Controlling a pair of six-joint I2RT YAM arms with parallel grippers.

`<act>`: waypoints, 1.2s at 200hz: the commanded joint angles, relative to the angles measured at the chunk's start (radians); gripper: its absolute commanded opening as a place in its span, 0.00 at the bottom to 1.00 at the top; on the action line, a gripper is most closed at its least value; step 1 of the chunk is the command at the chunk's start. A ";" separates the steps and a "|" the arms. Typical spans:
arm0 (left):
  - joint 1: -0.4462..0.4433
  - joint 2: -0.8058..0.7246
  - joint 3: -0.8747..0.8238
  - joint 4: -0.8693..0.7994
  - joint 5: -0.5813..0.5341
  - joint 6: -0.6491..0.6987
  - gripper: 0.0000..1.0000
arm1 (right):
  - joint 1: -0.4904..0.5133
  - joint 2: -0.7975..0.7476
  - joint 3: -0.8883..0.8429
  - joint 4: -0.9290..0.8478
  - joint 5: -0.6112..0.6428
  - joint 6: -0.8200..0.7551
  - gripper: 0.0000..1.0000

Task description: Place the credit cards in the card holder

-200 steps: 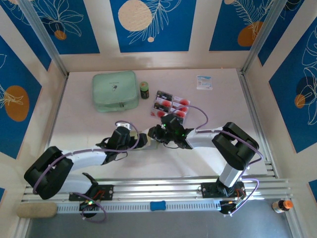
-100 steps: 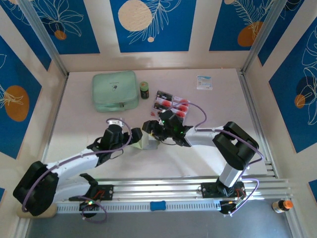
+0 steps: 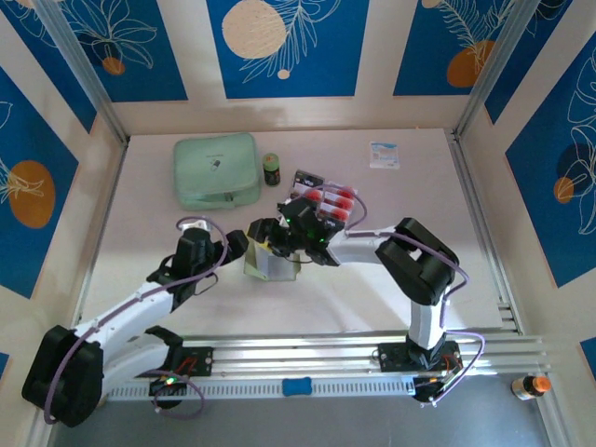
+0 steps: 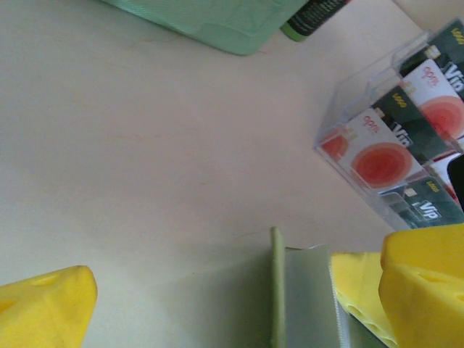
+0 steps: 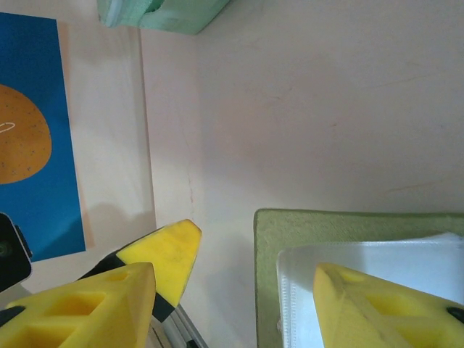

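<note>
Grippers: left gripper (image 4: pixel 239 272) held spread wide, nothing pinched | right gripper (image 5: pixel 233 279) spread too, one finger (image 5: pixel 377 308) set over open card holder (image 5: pixel 290 228) | holder edge seen between left fingers | credit cards (image 4: pixel 384 156) kept in clear tray (image 4: pixel 362 98) beyond left fingers

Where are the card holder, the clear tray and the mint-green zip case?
card holder (image 5: pixel 326 226), right wrist view, on its olive-green outer flap.
clear tray (image 4: pixel 380 90), left wrist view, on its upper-left wall.
mint-green zip case (image 3: pixel 216 169), top external view, on the middle of its lid.
</note>
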 commanded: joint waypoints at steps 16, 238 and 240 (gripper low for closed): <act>0.016 -0.040 0.033 0.017 0.055 0.007 1.00 | 0.028 0.091 0.039 0.006 -0.053 0.025 0.59; 0.012 0.103 -0.025 -0.127 0.020 0.134 1.00 | -0.009 0.077 -0.016 0.116 -0.063 0.074 0.58; 0.012 0.106 -0.025 -0.127 0.019 0.135 1.00 | -0.009 0.074 -0.018 0.114 -0.061 0.072 0.58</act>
